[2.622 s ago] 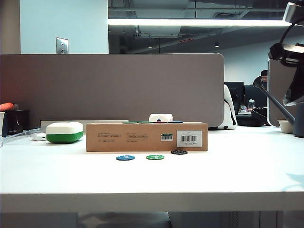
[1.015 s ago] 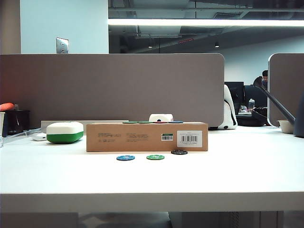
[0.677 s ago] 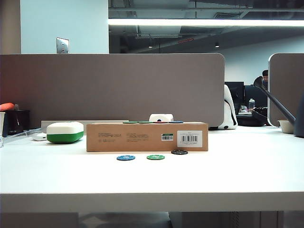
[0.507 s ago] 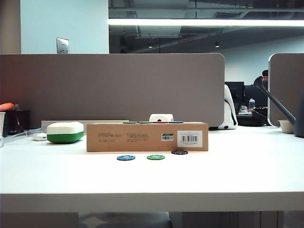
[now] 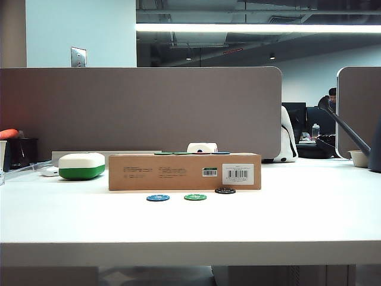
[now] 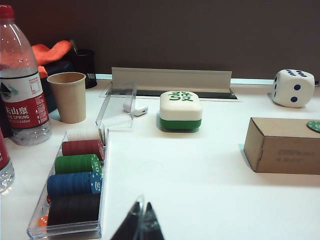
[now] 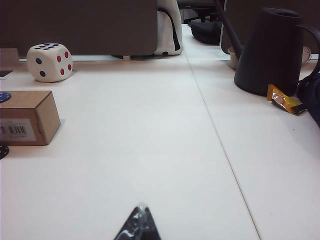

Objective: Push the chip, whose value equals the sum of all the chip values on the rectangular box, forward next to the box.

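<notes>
The left gripper [image 6: 140, 222] is seen closed, far from the rectangular box [image 5: 184, 171], laid crosswise. A blue chip [image 5: 158, 198] and green chip [image 5: 195, 196] lie before it; the chip [image 5: 224, 190] lies against its front. The right gripper [image 7: 137, 225] is closed.

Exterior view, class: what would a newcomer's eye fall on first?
The long brown rectangular box at the table's middle, with three chips before it: blue chip, green chip, and the black chip nearest the box. Left of the box sits a white-and-green case.
</notes>
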Robot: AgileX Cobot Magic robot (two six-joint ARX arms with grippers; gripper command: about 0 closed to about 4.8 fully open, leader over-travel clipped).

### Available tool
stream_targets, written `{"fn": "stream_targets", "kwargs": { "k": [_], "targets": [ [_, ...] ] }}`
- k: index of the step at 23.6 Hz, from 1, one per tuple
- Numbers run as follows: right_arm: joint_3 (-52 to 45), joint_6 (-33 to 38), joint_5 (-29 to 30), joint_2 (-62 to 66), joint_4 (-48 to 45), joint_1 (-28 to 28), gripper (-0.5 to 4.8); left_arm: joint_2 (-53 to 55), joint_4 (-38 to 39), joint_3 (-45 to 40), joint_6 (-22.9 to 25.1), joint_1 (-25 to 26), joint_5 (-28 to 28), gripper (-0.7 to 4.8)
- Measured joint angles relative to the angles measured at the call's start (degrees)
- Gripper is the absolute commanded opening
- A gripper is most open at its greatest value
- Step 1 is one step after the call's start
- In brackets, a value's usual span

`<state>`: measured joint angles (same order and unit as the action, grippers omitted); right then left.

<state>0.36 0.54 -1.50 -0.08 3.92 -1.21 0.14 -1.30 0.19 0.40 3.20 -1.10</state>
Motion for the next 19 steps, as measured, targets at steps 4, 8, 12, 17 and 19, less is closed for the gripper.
{"fn": "stream_targets", "kwargs": {
  "k": [4, 8, 12, 17, 19],
  "targets": [
    [0.0, 1.05, 0.07, 0.0, 0.02, -0.09, -0.05, 0.0, 0.0, 0.0, 0.0, 0.0, 0.0, -0.05],
    [0.0, 1.99, 0.13, 0.0, 0.02, -0.09, -0.05, 0.0, 0.0, 0.0, 0.0, 0.0, 0.0, -0.05],
    [0.0, 2.01, 0.15, 0.0, 0.02, -0.09, -0.05, 0.0, 0.0, 0.0, 0.0, 0.0, 0.0, -0.05],
    [0.0, 2.16, 0.15, 0.0, 0.02, -0.09, -0.05, 0.0, 0.02, 0.0, 0.0, 0.0, 0.0, -0.05],
    [0.0, 2.19, 0.17, 0.0, 0.02, -0.15, -0.05, 0.0, 0.0, 0.0, 0.0, 0.0, 0.0, -0.05]
  ]
}}
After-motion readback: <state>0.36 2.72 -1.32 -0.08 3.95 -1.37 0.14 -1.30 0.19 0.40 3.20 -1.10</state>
